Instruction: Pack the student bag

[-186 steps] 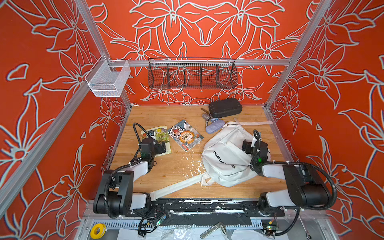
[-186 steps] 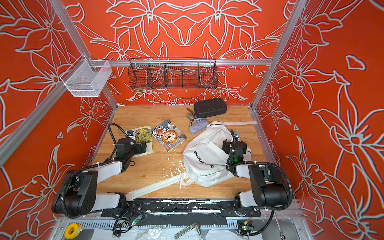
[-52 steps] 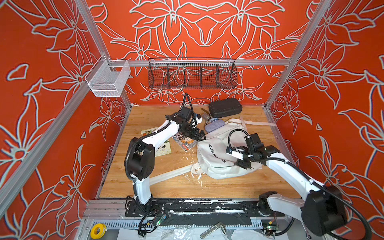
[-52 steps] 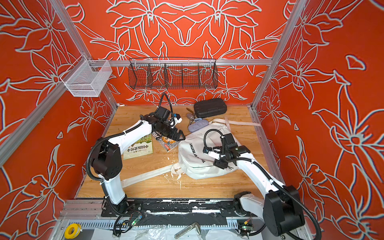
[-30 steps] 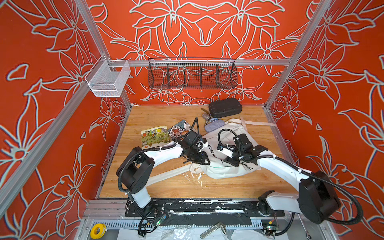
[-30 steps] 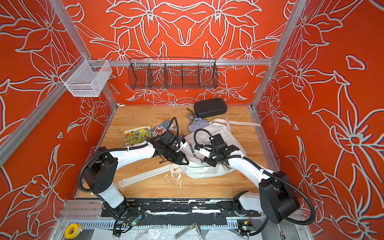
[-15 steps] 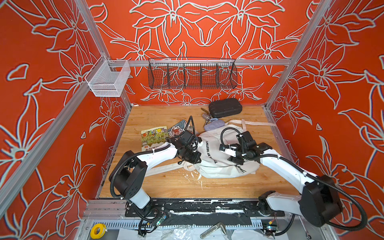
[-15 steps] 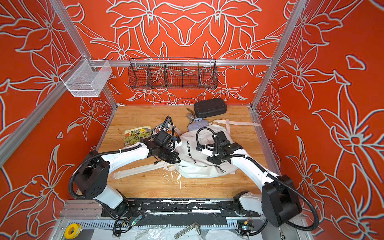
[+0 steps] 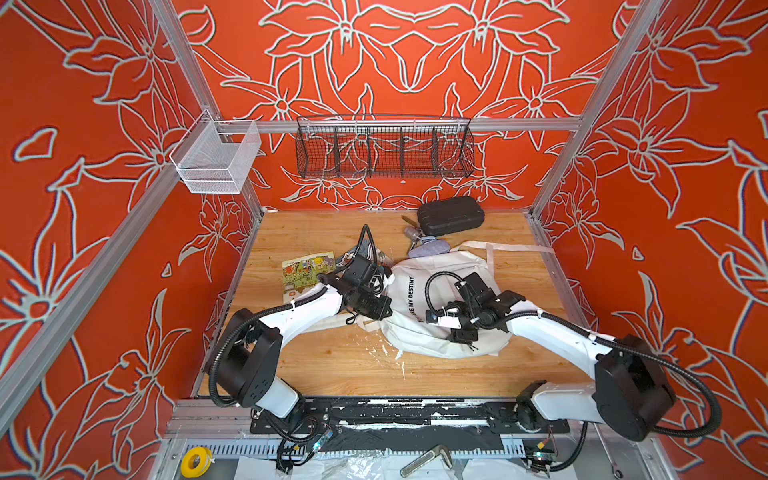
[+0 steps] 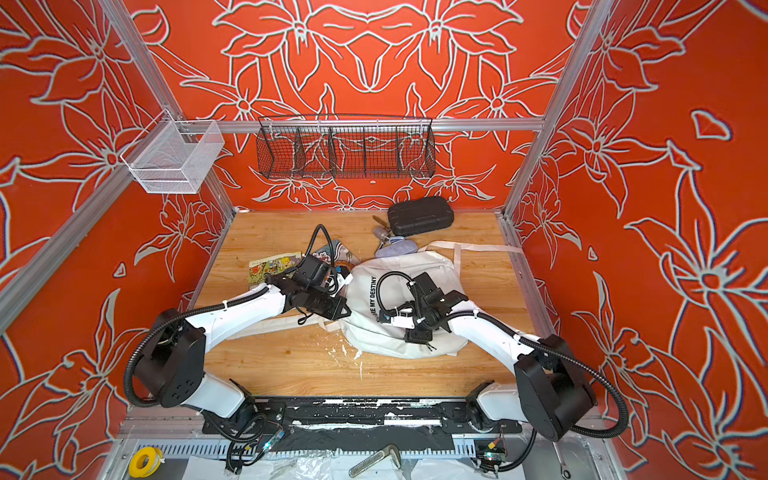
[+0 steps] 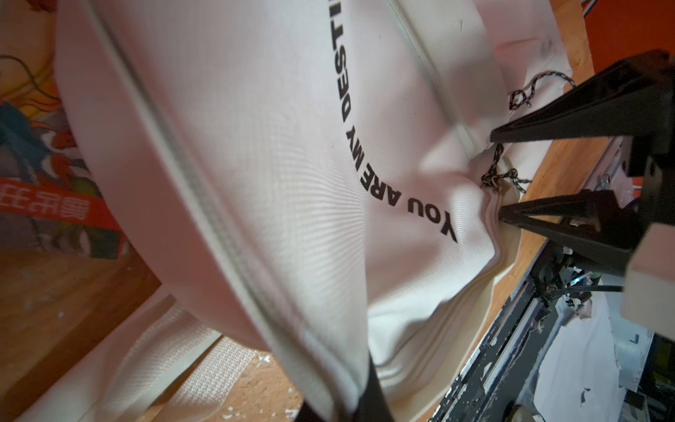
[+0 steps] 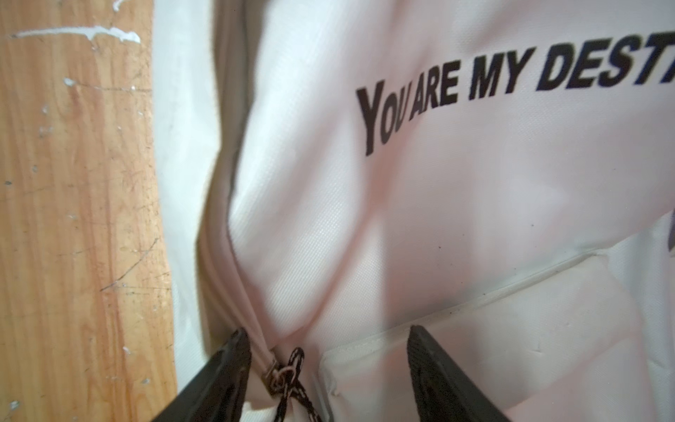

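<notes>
While the student bag [image 9: 436, 266] lies printed face up on the table [image 9: 332, 365], just right of centre in both top views, both arms are on it. Nothing looks packed yet. The stretch of zip I can see looks shut.

Left jaws: pressed together on the bag's left rim, beside the main zip line. The left wrist view shows white fabric running into the dark tips. My reading is that this is an anchor hold, so the soft shell does not slide or bunch when the zip is pulled.

Right jaws: spread, tips down on the lower part of the bag. They straddle the black-and-white zipper cord [image 12: 292, 369], which lies between the tips, nearer one of them and not pinched. I take this as the set-up for closing on the cord and drawing the zip open against the left hold.

Items waiting:
- Picture book [image 9: 307, 270], left of the bag.
- Second book [image 10: 337, 249], partly hidden behind the left wrist.
- Lavender pouch [image 9: 428, 249], just beside the bag's upper edge.
- Black case [image 9: 451, 216], above the pouch near the back wall.

One long strap [image 9: 515, 248] trails toward the right edge of the table, clear of both arms.

Risk: the cord is thin and limp. If the right jaws close off-centre, I would expect them to catch fabric or the pocket edge instead.
</notes>
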Controlling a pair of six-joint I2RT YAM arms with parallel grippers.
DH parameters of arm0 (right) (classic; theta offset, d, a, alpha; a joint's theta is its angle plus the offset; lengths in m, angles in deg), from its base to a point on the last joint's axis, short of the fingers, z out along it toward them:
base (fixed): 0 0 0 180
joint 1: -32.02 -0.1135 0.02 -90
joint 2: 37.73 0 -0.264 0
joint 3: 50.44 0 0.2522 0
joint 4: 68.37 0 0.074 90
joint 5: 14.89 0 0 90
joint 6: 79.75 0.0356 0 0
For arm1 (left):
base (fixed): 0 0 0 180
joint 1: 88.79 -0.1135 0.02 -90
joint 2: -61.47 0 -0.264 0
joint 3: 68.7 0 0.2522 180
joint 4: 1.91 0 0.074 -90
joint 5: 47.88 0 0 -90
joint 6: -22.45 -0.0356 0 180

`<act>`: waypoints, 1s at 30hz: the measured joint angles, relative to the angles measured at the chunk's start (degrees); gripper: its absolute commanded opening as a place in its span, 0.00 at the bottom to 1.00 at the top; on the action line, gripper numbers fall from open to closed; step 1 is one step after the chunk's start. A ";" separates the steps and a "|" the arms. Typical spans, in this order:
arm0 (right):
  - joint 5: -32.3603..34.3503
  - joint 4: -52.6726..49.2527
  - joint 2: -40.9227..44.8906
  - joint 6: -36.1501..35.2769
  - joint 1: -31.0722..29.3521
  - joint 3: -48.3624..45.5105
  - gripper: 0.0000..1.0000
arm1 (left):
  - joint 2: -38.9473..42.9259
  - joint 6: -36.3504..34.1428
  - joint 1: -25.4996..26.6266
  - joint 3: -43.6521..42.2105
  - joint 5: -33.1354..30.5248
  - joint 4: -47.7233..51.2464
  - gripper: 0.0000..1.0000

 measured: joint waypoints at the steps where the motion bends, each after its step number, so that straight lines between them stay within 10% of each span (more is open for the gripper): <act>1: 1.36 0.07 -0.07 0.22 -0.11 -0.02 0.70 | 0.13 -0.59 -0.20 0.00 0.04 0.00 0.00; 30: 4.20 -2.51 12.17 2.08 4.76 -9.81 0.64 | -0.13 -5.77 -1.33 0.24 -3.48 2.86 0.00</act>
